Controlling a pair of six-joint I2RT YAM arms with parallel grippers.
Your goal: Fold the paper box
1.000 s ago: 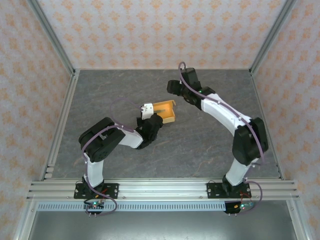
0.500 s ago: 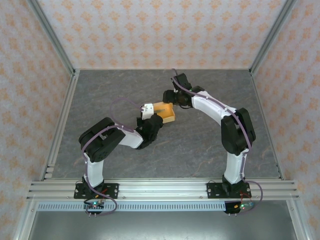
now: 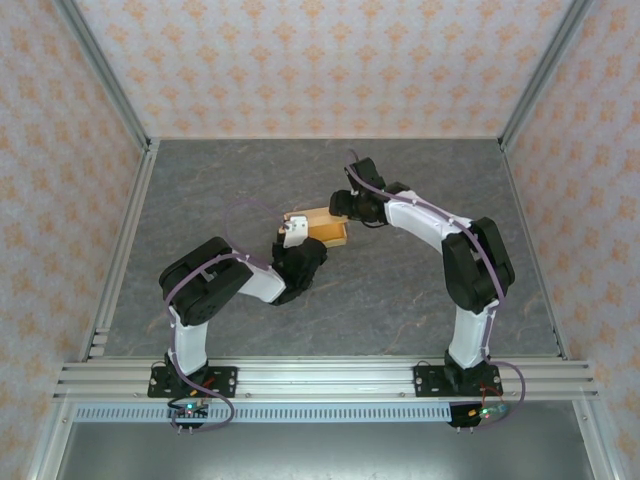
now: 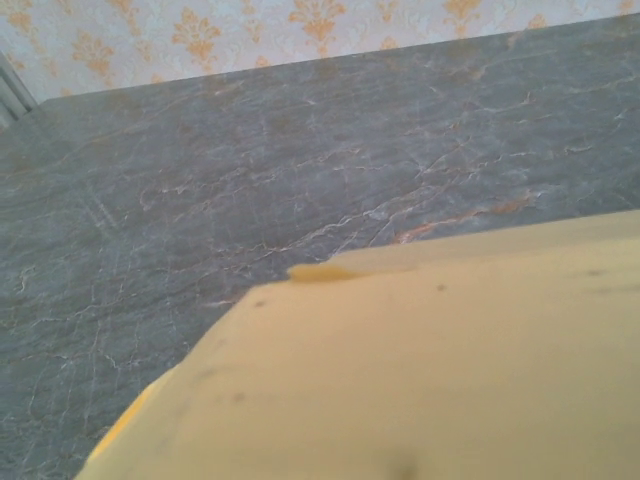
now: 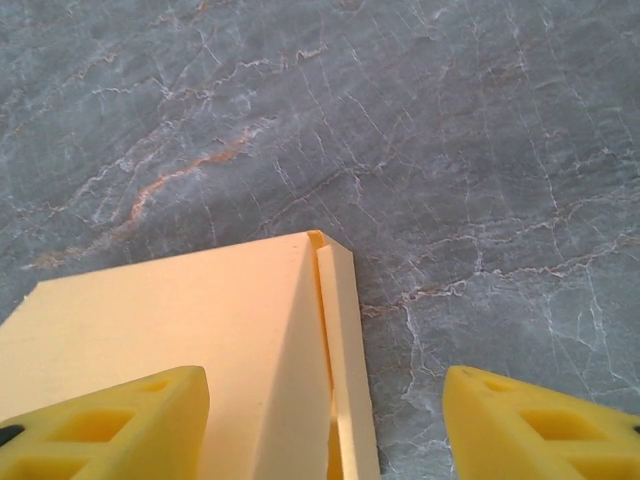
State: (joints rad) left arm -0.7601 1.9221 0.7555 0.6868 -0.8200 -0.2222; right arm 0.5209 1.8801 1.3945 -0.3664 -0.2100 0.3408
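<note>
Grey table (image 3: 200,200), mid-frame: left gripper (image 3: 296,232), grip unclear, seems to steady the paper box (image 3: 330,228) so the right gripper (image 5: 325,410), fingers spread, can press its corner flap.

top view: the grey table (image 3: 200,200) lies bare across the upper left, the left side and the right side of the frame, so passage is free there. at centre the paper box (image 3: 330,228) is the one obstacle on the surface, hemmed by the left gripper (image 3: 293,232) at its left end and the right gripper (image 3: 347,205) at its upper right. the left arm (image 3: 215,280) and right arm (image 3: 470,260) arch inward around a bare pocket at lower centre. patterned walls (image 3: 300,60) bound three sides. right wrist view: bare stone right of the box edge, under the spread fingers (image 5: 540,430).
</note>
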